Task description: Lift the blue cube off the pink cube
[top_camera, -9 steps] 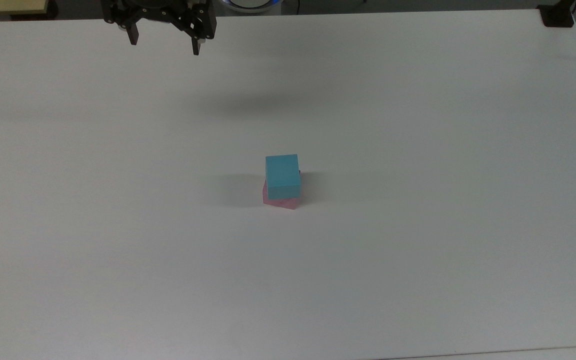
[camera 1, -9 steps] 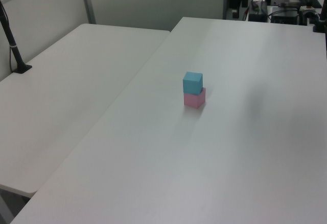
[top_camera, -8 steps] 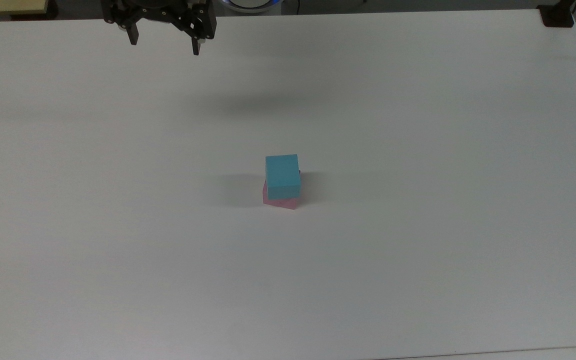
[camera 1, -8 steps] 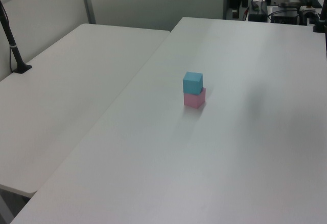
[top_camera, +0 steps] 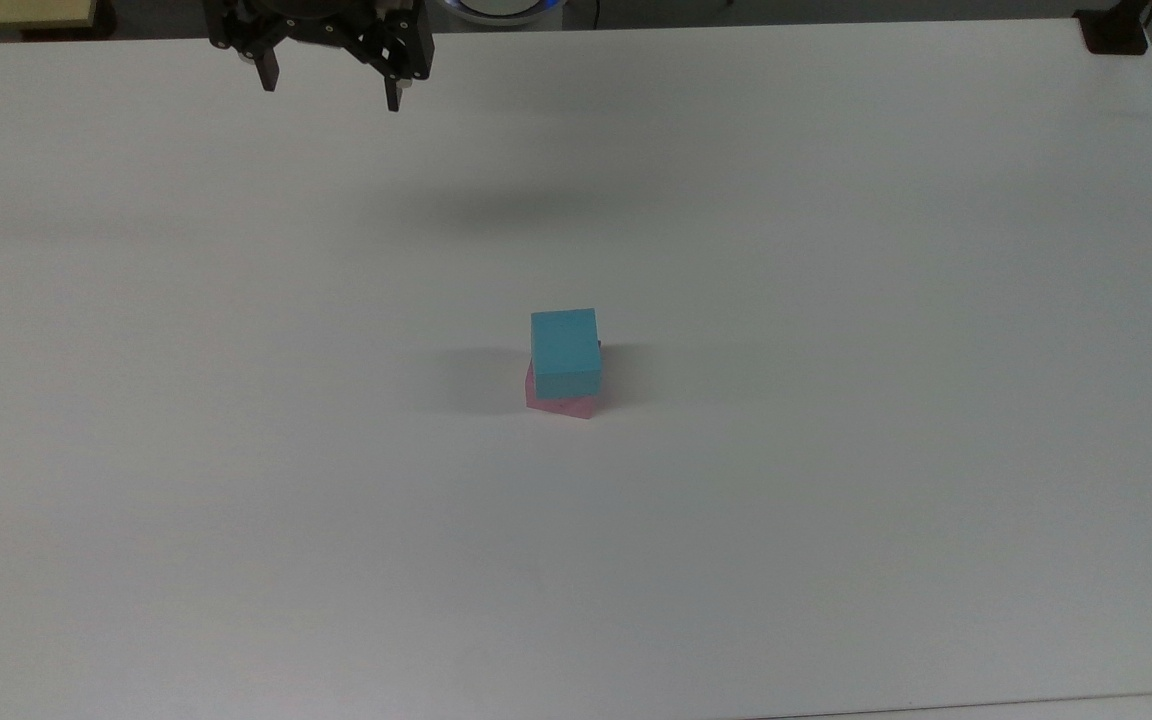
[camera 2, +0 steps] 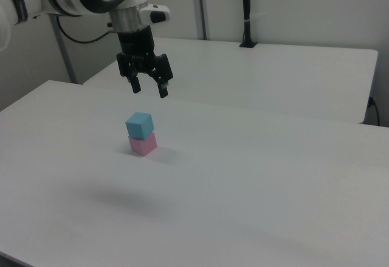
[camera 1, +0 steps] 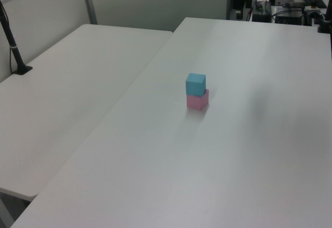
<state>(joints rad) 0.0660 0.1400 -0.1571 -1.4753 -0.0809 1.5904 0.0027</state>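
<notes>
— How many cubes?
— Two: one blue cube (top_camera: 565, 350) stacked on one pink cube (top_camera: 558, 404), mid-surface (top_camera: 836, 400).
— And the end effector (top_camera: 329, 93)?
— One, at eleven o'clock from the stack in the top view, raised, fingers spread wide, holding nothing.

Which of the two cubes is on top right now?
The blue cube is on top. It sits on the pink cube, which rests on the table and shows just a sliver beneath it in the top view.
</notes>
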